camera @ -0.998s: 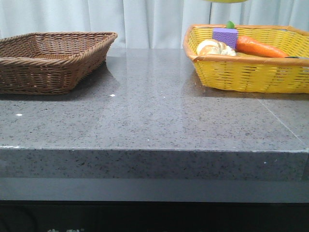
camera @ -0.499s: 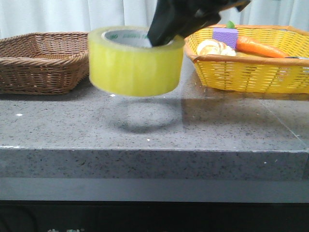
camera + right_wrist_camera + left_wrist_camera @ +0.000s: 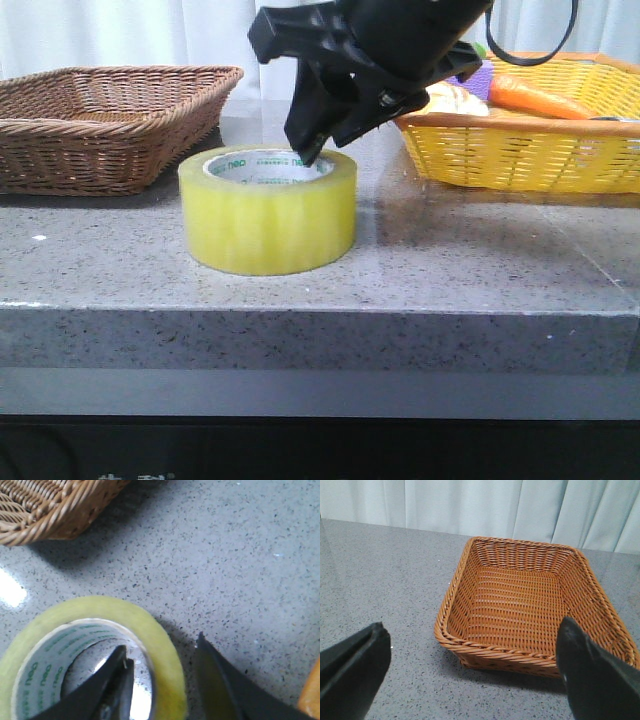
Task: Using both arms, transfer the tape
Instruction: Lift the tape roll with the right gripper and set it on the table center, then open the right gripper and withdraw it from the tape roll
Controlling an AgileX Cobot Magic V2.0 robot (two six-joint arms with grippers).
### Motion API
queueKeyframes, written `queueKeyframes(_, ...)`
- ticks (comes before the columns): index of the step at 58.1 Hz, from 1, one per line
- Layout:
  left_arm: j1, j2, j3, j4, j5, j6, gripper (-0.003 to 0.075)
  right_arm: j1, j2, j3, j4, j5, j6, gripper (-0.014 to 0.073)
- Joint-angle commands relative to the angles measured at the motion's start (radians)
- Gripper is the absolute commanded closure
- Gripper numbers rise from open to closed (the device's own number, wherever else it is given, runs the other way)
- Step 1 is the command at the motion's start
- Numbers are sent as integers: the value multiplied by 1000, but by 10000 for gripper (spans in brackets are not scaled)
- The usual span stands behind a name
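The yellow tape [image 3: 268, 215] stands flat on the grey table, its white core with green lettering facing up. It also shows in the right wrist view [image 3: 100, 607]. My right gripper [image 3: 318, 150] reaches down over it from above. In the right wrist view, this gripper [image 3: 161, 644] straddles the roll's wall, one finger inside the core and one outside. Both fingers stand a little apart from the wall, so the jaws are open. My left gripper [image 3: 470, 675] is wide open and empty, above the table in front of the brown basket [image 3: 485, 647]. It does not show in the front view.
The empty brown wicker basket [image 3: 100, 120] sits at the back left, close behind the tape. A yellow basket [image 3: 520, 150] at the back right holds a carrot [image 3: 540, 97] and other toy food. The table's front edge is near the tape.
The right gripper came in from above holding the tape, lowered it from mid-air onto the table and opened its jaws. One second ago neither was on the table.
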Motion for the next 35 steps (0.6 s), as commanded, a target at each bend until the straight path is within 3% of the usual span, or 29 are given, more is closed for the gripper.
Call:
queueKeyframes(1,1,6,-36,0,-69,-2,61,-1,-77,-35,15,-58,-9,239)
queueKeyframes(11,1,6,-36,0,-69,-2,61,-2,-179,-35,15,-49,-9,315)
queueKeyframes(26,1,6,-36,0,-66,-2,61,-39,-272,-35,15,-34,-9,643)
queueKeyframes(35,1,6,-36,0,-66,-2,61,-87,-331,-33,16,1,-9,662)
